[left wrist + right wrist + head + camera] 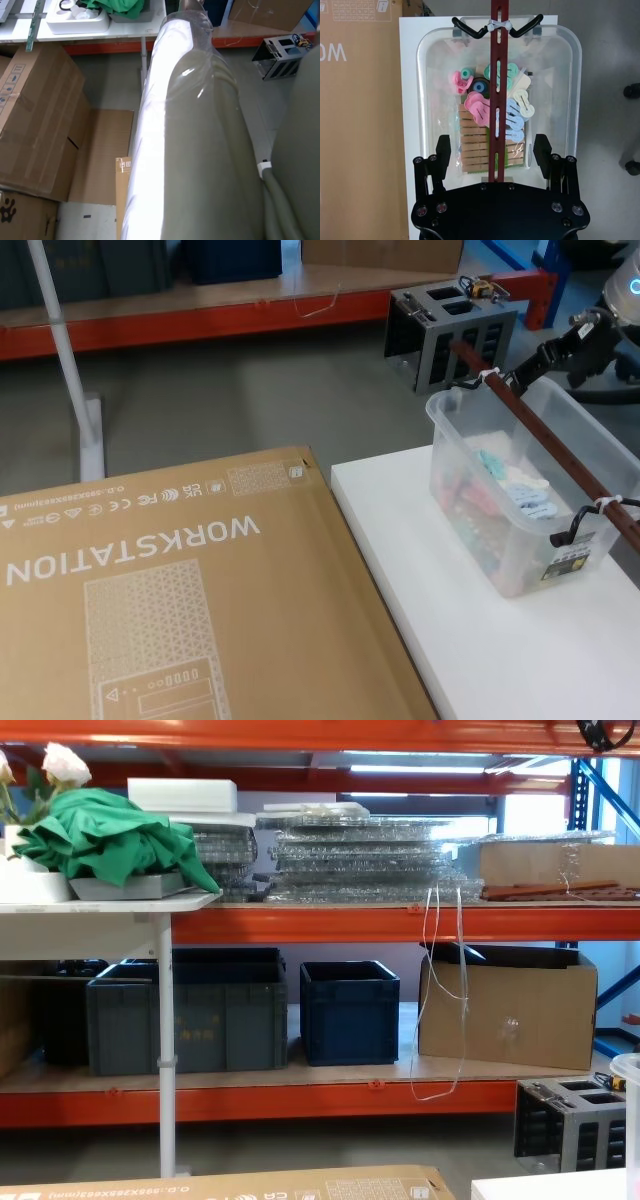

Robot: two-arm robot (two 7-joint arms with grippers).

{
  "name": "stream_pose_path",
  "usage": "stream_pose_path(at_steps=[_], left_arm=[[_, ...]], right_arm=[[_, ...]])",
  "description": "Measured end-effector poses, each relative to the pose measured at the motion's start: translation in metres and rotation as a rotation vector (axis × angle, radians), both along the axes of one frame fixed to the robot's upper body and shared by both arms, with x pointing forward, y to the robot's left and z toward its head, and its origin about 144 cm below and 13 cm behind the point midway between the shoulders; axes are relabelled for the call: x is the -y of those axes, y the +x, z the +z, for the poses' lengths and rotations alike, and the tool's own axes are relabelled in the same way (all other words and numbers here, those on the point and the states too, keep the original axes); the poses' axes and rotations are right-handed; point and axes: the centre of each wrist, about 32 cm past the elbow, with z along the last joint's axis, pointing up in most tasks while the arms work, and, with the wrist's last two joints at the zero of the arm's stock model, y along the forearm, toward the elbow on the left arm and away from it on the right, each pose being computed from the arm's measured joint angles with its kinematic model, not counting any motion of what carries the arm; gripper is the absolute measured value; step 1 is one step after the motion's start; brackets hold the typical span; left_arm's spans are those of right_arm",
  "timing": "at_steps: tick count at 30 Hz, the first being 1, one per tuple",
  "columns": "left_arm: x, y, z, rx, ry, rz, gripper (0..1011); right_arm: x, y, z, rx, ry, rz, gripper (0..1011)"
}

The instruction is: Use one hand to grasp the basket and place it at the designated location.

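Basket sits on the right of the white counter, with its rod handle running near-to-far. The right gripper hangs over the handle's far end, fingers spread, one each side of the rod. Probably just drop and close.

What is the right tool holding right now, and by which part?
Nothing yet. The right tool is open, its fingers apart on either side of the handle of the basket, not touching it.
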Motion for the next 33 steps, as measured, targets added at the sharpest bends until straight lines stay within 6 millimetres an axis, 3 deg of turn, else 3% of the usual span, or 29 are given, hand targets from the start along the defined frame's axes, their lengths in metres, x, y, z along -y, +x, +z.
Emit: stream_pose_path(at_steps=[33], left_arm=[[0.0, 0.0, 0.0, 0.0, 0.0, 0.0, 0]], right_arm=[[0.0, 0.0, 0.0, 0.0, 0.0, 0.0, 1000]])
